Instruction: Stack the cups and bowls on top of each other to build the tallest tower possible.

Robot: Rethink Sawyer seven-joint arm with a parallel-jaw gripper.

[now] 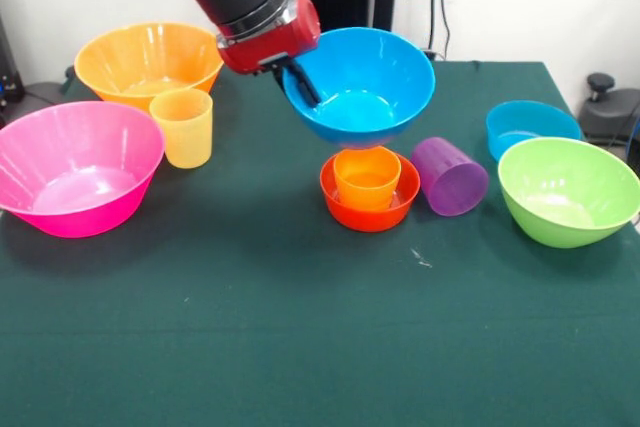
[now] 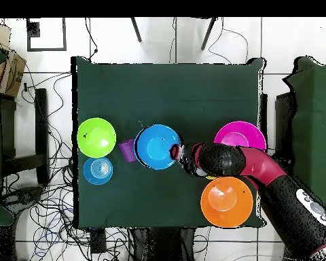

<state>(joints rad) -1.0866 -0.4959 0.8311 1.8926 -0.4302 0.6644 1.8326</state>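
Note:
My gripper (image 1: 300, 82) is shut on the left rim of the medium blue bowl (image 1: 375, 72) and holds it upright right over the tower: the orange cup (image 1: 367, 177) standing in the small red-orange bowl (image 1: 345, 209). I cannot tell whether the blue bowl's base touches the cup's rim. In the overhead view the blue bowl (image 2: 155, 146) hides the tower, with my gripper (image 2: 178, 151) at its rim. The purple cup (image 1: 452, 177) lies on its side just right of the tower. The yellow-orange cup (image 1: 183, 127) stands upright at the left. The wide purple bowl is out of view.
The big pink bowl (image 1: 75, 167) sits at the left and the big orange bowl (image 1: 147, 62) behind it. The lime green bowl (image 1: 568, 190) and the small blue bowl (image 1: 530, 125) sit at the right. The green table (image 1: 300, 337) stretches toward the front edge.

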